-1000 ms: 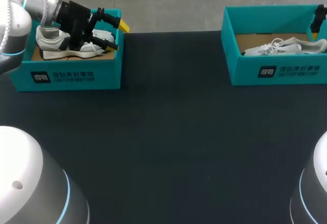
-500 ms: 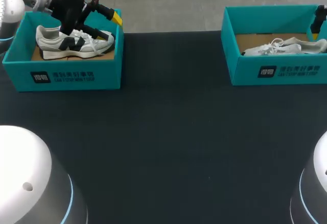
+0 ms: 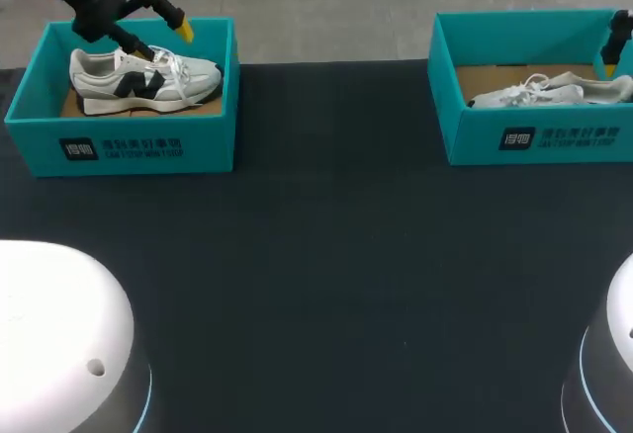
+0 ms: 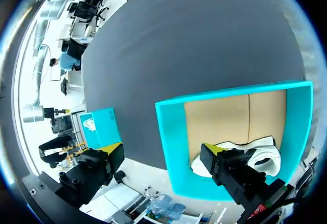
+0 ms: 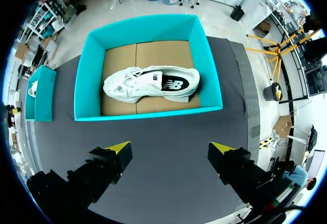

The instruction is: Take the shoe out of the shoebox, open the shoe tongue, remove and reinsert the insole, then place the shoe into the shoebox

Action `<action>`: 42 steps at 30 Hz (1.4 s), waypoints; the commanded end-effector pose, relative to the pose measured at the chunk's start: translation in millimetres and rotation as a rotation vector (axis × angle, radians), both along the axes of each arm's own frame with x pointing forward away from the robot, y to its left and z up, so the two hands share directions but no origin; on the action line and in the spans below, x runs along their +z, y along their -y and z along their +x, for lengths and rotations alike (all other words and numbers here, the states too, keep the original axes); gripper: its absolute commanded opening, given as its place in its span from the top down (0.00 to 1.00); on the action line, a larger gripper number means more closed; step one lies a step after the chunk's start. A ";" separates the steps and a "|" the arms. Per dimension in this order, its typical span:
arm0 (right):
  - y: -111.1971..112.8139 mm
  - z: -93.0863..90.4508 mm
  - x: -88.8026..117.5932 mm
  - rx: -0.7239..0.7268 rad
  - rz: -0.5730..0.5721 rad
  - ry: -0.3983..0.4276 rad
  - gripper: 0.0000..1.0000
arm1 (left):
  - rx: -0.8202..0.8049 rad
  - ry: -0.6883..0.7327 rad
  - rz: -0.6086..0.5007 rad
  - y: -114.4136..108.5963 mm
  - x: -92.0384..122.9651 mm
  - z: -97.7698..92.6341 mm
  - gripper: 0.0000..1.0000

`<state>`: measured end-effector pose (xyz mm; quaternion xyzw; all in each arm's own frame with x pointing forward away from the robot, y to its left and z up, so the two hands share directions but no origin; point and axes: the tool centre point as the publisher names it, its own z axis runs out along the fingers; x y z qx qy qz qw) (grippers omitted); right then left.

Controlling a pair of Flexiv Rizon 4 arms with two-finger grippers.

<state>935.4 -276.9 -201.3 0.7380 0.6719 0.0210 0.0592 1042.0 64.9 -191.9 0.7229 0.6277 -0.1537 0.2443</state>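
A white-and-grey shoe (image 3: 143, 79) with a dark side logo stands upright in a teal shoebox (image 3: 129, 146) at the far left of the dark worktop (image 3: 326, 275). A second white shoe (image 5: 153, 83) lies in a matching box (image 5: 87, 81) far right. The left jaws hang wide open and empty over the first box's back edge. The right jaws, equally spread and empty, hover by the second.

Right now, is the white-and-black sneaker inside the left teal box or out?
In. The white-and-black sneaker sits on its sole inside the teal cardboard shoebox.
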 end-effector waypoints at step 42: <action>0.2 0.1 -0.2 0.000 0.001 0.000 0.00 | 0.215 0.030 0.573 -146.2 -30.6 30.4 0.00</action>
